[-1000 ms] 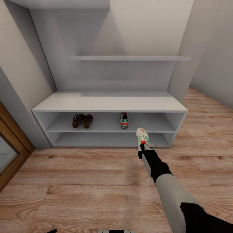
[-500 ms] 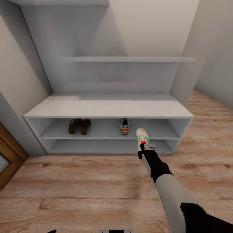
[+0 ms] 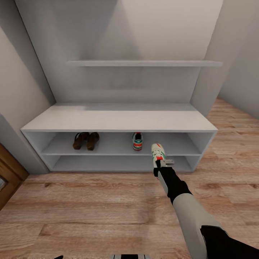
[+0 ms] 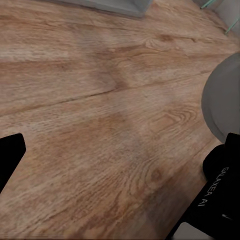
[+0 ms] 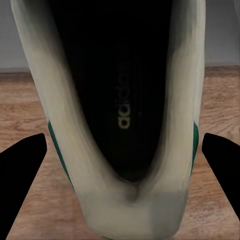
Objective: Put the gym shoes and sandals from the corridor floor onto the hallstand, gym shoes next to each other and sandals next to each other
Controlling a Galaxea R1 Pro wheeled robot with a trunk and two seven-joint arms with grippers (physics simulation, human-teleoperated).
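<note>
Cream-white gym shoe [image 3: 157,152] sits clenched in my right claw [image 3: 160,163], toe forward, aimed beside its twin [image 3: 137,140] on the grey-white rack [image 3: 115,121].

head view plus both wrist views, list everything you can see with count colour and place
hallstand: 1, pale grey-white, against the wall; bench with two open tiers, a shelf above
sandals: 2, dark brown, side by side on the upper tier, left part
gym shoe on rack: 1, cream-white with green and red-orange, upper tier, near the middle
held gym shoe: 1, cream-white with green stripes, off the floor in front of the rack, right of the racked one
corridor floor: 1, light-brown wood planks
door frame: 1, brown wood, far left
right end effector: 1, black, gripping the held shoe
left end effector: 1, black fingers spread over bare floor
</note>
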